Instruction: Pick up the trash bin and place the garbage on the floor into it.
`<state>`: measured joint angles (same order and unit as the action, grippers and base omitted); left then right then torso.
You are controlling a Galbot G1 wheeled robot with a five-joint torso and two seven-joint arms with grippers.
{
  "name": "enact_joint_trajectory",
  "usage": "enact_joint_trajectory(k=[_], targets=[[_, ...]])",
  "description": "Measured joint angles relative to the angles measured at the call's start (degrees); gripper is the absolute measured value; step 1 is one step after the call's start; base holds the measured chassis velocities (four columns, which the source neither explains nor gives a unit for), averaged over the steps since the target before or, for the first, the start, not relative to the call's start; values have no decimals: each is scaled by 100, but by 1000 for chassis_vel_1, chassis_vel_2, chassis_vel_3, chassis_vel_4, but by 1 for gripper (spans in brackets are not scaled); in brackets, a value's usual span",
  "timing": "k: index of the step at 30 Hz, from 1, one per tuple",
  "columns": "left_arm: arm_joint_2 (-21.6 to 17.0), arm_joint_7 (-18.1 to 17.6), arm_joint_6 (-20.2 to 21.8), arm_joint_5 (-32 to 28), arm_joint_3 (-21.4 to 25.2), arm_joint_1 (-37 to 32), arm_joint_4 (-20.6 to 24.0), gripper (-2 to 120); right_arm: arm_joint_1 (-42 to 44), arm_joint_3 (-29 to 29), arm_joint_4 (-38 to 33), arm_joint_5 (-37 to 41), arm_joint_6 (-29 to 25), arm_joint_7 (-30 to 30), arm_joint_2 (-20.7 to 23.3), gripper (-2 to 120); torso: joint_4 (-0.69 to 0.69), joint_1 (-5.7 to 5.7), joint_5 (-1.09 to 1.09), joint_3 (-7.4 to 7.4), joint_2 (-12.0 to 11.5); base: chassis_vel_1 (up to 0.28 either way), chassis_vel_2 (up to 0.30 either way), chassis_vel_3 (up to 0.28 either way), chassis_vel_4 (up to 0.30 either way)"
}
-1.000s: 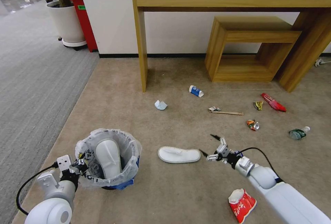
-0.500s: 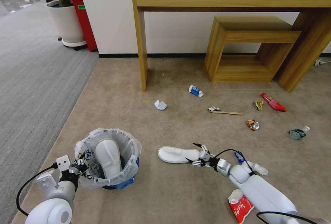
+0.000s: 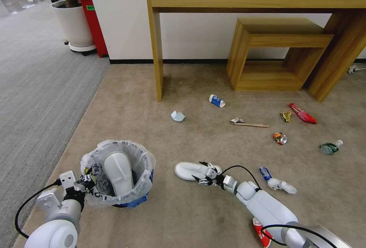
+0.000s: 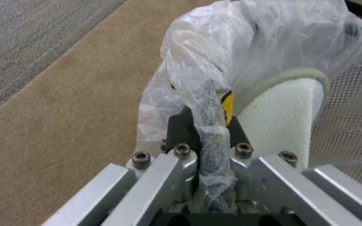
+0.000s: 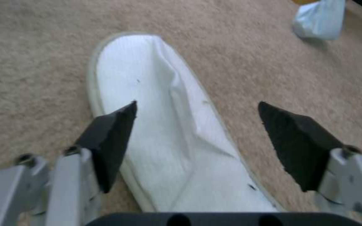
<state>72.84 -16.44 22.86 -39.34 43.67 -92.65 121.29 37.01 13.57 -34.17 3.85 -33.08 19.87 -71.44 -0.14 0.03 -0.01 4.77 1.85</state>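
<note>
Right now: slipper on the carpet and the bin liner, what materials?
Slipper on the floor: looks like soft white fabric, matte, finely ribbed, creased upper.
Bin liner: thin translucent plastic film, glossy and wrinkled, bunched over the trash bin rim.

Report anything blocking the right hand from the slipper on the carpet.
Nothing visible does. The right hand hangs open directly over the slipper, one finger on each side, with bare floor around it. The left hand grips the trash bin rim.
</note>
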Motion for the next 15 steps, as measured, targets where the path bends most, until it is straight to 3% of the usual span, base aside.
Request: enact_joint_trajectory(k=[7,15], targets=[[-11,-2,-3,-4,-35,5,15,3,44,-16,28,-11,76,-121,-55,58,0,0,1,0,0,0,0,0,0],[5,16,-39,-9,-78,30,22,3,60,75,88,-40,124,-209,-166,52,1,0,1,0,0,0,0,0,0]])
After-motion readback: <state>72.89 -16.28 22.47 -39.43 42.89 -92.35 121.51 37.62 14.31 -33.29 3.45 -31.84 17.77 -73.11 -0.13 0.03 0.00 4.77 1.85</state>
